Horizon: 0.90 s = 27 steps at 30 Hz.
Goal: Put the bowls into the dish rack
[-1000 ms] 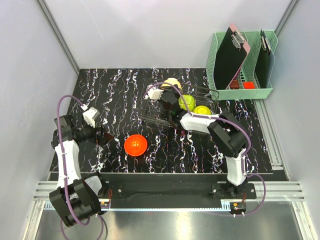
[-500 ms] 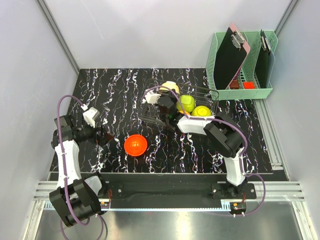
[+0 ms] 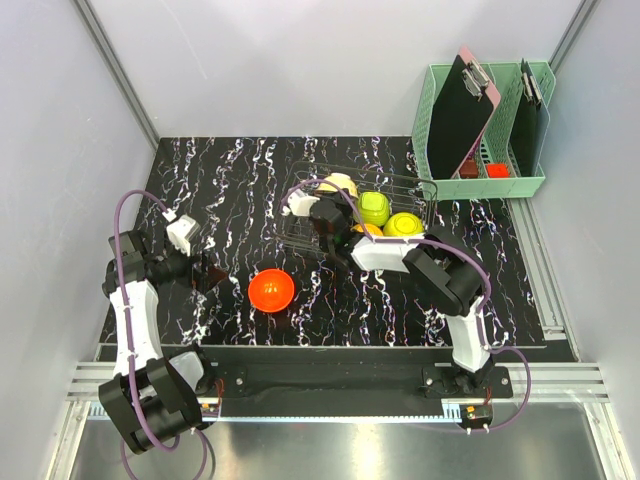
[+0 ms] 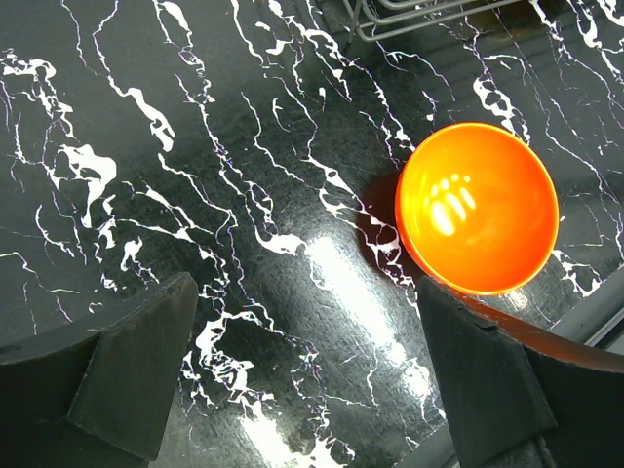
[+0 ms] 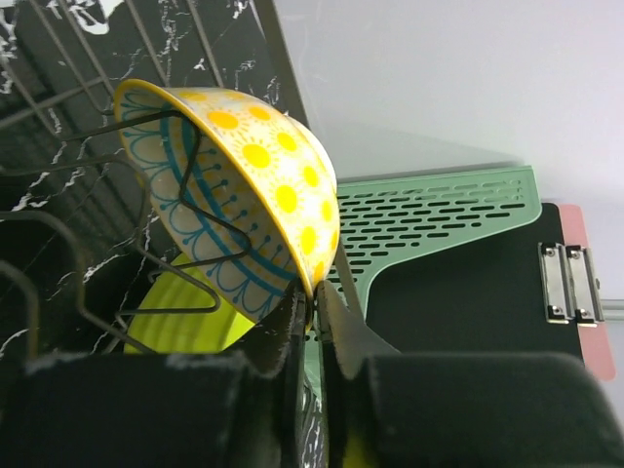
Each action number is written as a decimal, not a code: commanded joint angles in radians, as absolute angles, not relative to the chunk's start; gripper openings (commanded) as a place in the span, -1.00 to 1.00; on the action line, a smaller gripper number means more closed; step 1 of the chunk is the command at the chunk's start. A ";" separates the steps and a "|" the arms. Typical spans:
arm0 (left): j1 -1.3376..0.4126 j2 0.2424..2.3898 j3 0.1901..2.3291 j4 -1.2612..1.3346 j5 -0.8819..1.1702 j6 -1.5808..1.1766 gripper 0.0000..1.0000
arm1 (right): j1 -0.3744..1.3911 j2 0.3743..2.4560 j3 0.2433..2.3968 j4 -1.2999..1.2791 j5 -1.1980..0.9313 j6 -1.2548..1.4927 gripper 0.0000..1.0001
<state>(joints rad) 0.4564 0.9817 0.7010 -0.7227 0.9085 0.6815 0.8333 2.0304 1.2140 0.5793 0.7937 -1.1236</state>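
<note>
The wire dish rack point(image 3: 300, 225) stands at the table's middle back. In it are a lime green bowl point(image 3: 374, 207), a yellow-green bowl point(image 3: 403, 224) and an orange bowl point(image 3: 367, 230), the last partly hidden by my right arm. My right gripper point(image 3: 332, 200) is inside the rack, shut on the rim of the cream-white bowl point(image 3: 340, 184). In the right wrist view that bowl point(image 5: 234, 195) shows yellow dots and blue lines, tilted against the rack wires point(image 5: 185, 258). The red-orange bowl point(image 3: 271, 289) sits on the table. My left gripper point(image 4: 307, 370) is open, the bowl point(image 4: 478, 207) beside its right finger.
A mint-green plastic basket point(image 3: 438, 150) with clipboards point(image 3: 462, 110) stands at the back right, close to the rack's right end. It also shows behind the cream-white bowl in the right wrist view point(image 5: 439, 210). The table top is black marble-patterned, with grey walls around.
My right gripper has moved left and nearer inside the rack, carrying the cream-white bowl with it. The left arm and the red-orange bowl have not moved.
</note>
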 commanded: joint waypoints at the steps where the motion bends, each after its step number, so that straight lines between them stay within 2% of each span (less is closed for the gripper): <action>1: 0.462 0.979 0.726 -0.719 0.931 0.706 0.98 | 0.859 2.023 1.224 0.535 0.805 -1.054 -0.62; 4: 0.462 0.977 0.727 -0.719 0.933 0.706 0.98 | 0.861 2.023 1.229 0.502 0.798 -1.032 -0.46; 11: 0.463 0.974 0.721 -0.721 0.934 0.704 0.98 | 0.862 2.025 1.261 0.436 0.781 -1.005 0.15; 12: 0.462 0.973 0.719 -0.719 0.934 0.704 0.98 | 0.862 2.023 1.276 0.402 0.776 -0.999 0.33; 15: 0.462 0.966 0.715 -0.721 0.936 0.704 0.98 | 0.862 2.006 1.317 0.329 0.761 -0.974 0.54; 27: 0.462 0.936 0.736 -0.793 0.943 0.768 0.98 | 0.864 1.885 1.503 -0.121 0.594 -0.835 0.86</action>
